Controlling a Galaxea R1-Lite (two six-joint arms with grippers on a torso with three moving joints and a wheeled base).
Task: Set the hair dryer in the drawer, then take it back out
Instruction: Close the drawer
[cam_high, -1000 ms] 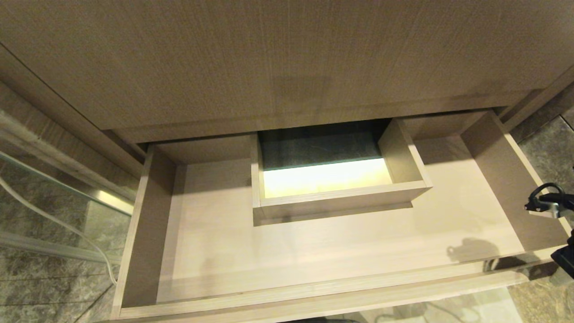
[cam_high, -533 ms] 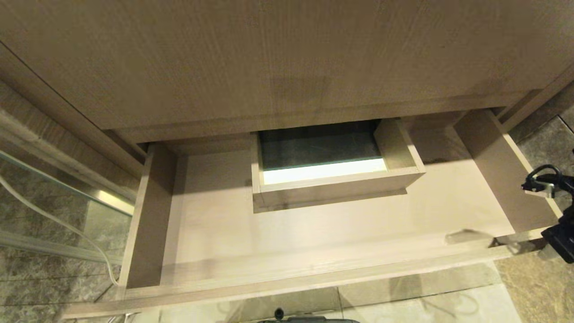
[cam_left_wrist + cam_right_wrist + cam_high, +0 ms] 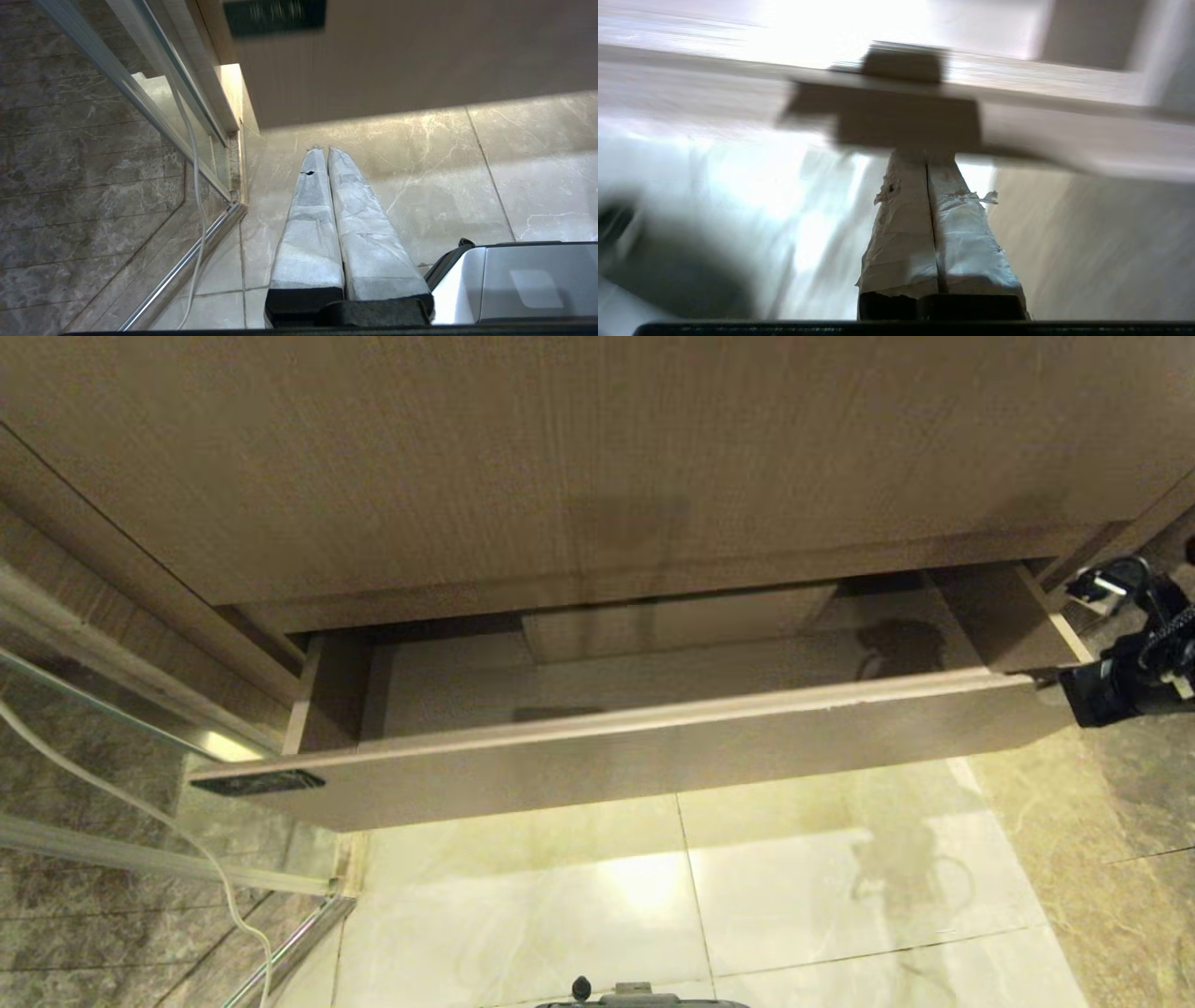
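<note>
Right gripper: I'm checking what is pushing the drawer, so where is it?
Head view, far right: the right gripper sits at the drawer front's right end.

Drawer (image 3: 653, 761): matt light wood-grain. Floor (image 3: 794, 896): glossy marble tile. End effector fingers (image 3: 308, 224): wrinkled tape wrap.

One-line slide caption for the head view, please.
Wooden drawer partly open and empty, with the shut right gripper at its right corner.

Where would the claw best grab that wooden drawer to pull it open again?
Probably the top edge of the drawer front, coming from above: the front is flat with no handle, and a gap behind that edge is still open. The shut right claw sits at its right end.
</note>
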